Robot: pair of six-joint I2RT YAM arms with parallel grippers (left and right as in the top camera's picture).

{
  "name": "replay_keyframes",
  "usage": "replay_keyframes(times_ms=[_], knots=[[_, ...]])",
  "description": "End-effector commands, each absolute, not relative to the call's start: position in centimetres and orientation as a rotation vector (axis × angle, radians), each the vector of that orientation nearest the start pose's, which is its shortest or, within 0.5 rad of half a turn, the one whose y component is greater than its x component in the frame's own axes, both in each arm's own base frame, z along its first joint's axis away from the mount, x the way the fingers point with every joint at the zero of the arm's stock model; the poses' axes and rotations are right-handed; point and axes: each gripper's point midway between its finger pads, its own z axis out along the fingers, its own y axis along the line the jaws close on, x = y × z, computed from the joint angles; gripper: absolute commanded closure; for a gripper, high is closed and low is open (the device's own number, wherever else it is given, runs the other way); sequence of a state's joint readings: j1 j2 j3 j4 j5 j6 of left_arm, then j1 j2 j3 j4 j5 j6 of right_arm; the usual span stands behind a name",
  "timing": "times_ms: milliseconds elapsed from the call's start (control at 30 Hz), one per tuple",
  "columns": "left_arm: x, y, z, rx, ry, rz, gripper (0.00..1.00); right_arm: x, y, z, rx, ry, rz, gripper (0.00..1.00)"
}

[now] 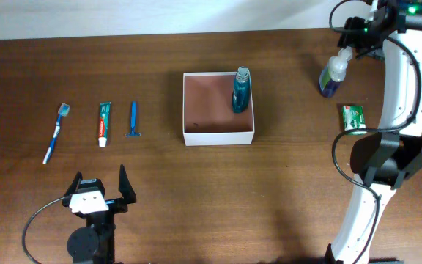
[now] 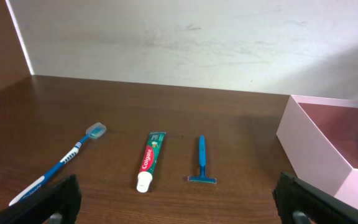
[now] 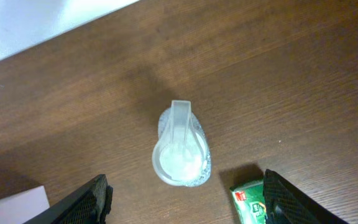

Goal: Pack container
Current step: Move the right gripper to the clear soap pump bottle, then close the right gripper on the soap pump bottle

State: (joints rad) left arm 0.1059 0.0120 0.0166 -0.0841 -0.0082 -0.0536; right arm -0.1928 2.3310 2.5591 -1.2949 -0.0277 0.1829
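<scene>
While your right gripper hangs spread wide directly over the pump bottle, descend straight and close below its pump head, clear of the green packet beside it. The container sits mid-table, a blue bottle upright inside; your left gripper rests unclenched, idle.

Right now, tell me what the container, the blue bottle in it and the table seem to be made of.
Container: likely thin cardboard with a matte finish. It has white walls with crisp, straight edges and a pinkish-brown inside.
Blue bottle: probably translucent plastic, somewhat glossy. Its body is tinted and see-through.
Table: dark wood or wood-look laminate, with visible grain and a faint sheen. I cannot tell which.
</scene>
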Motion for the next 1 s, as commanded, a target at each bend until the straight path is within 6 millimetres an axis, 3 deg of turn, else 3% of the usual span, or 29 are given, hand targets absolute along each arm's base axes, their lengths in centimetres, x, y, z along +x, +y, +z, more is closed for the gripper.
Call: replay_keyframes(times_ms=[0, 167, 467, 667, 967], knots=[[24.4, 2.8, 15.6, -0.15, 1.643, 0.045, 0.01, 53.4, -9.6, 19.5, 0.496, 2.611, 0.047, 0.3], [24.4, 2.9, 15.6, -0.151, 1.643, 0.045, 0.01, 53.5, -9.6, 18.2, 0.572, 2.613, 0.06, 0.3], [24.4, 2.8, 15.6, -0.15, 1.643, 0.045, 0.01, 54.3, -8.8, 17.3, 0.551, 2.615, 0.066, 0.3], [24.4, 2.9, 15.6, -0.151, 1.643, 0.045, 0.01, 54.5, -8.7, 15.5, 0.554, 2.649, 0.066, 0.31], [24.4, 2.9, 15.6, -0.151, 1.643, 0.045, 0.01, 55.0, -9.0, 15.7, 0.553, 2.624, 0.046, 0.39]])
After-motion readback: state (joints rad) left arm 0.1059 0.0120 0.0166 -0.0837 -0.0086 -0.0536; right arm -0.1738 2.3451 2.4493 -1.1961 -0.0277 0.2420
